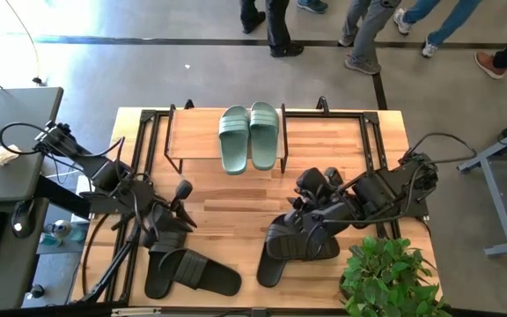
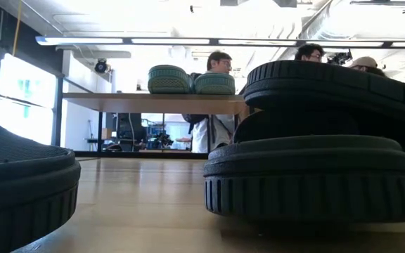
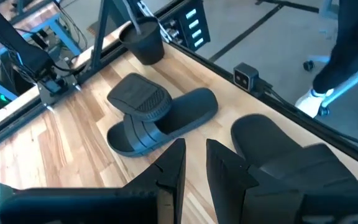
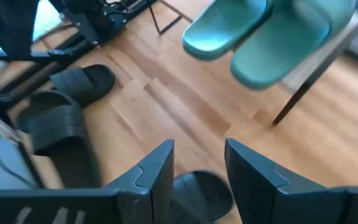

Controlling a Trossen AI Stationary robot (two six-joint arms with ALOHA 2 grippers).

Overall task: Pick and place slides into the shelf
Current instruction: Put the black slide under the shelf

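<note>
The sage-green pair (image 1: 249,136) lies side by side, soles down, on the plank top of the shelf (image 1: 192,132) and also shows in the low view (image 2: 188,79). Two black slides (image 1: 192,273) lie on the table near its near-left corner. More black slides (image 1: 296,242) are piled right of the middle, one on top of another (image 2: 315,140). My left gripper (image 3: 194,165) is open and hovers over the wood beside the left black slides. My right gripper (image 4: 197,162) is open above the rounded end of a black slide (image 4: 204,193); I cannot tell whether it touches.
A potted plant (image 1: 385,277) stands at the table's near-right corner, close to the right arm. Bare wood lies between the shelf and the black slides. The shelf's plank has free room to the left of the green pair. People stand beyond the far edge (image 1: 368,35).
</note>
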